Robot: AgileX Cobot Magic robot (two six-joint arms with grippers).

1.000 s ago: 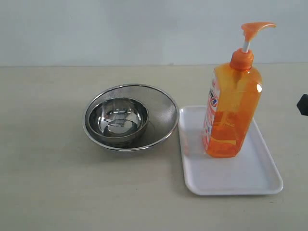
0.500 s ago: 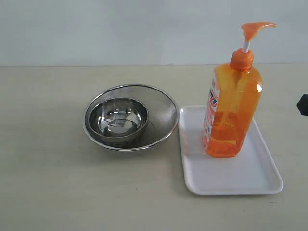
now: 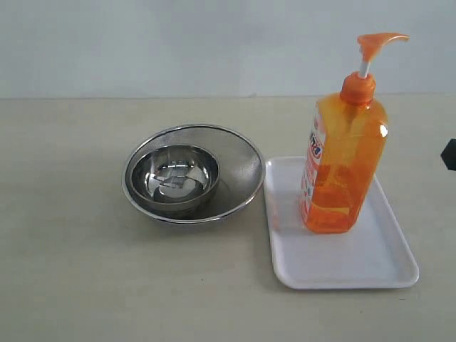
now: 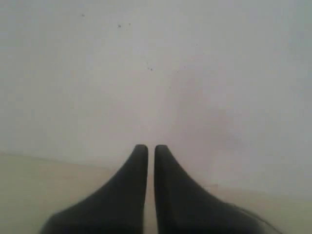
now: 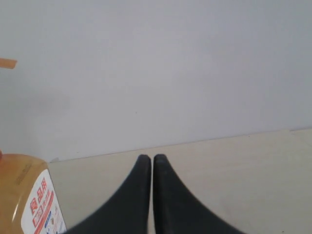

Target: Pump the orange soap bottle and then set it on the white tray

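Standing upright on the white tray (image 3: 340, 269), the orange soap bottle (image 3: 342, 171) has its base fully inside the low rim, toward the tray's far half. Long axis vertical. The pump head (image 3: 377, 41) is raised, with its spout turned away from the steel mesh bowl (image 3: 239, 167).

Right pincer (image 5: 152, 159): fingertips pressed together, nothing between them. It is held level above the tabletop (image 3: 71, 271) and faces the back wall. The bottle's shoulder and label show just off to one side of it, close by but not touching. The orange tip of the spout shows higher up on that same side.

Left pincer (image 4: 151, 147): also closed and empty. Only wall and a strip of tabletop lie ahead of it, with no task object in its sight.

A small dark shape at the exterior view's right edge is probably part of the right arm, though too little shows to be sure.

Key relation: the bottle sits sideways from the right pincer and the pump top well above its fingertip line. The right arm is clearly the nearer one; the left is out of play beyond the bowl.

Judgement: placement looks done, bottle resting free on the tray. Whether the pump was pressed cannot be read from this. If nothing remains, the arms need only keep clear — a sideways brush from the right pincer could tip a bottle this tall and narrow.
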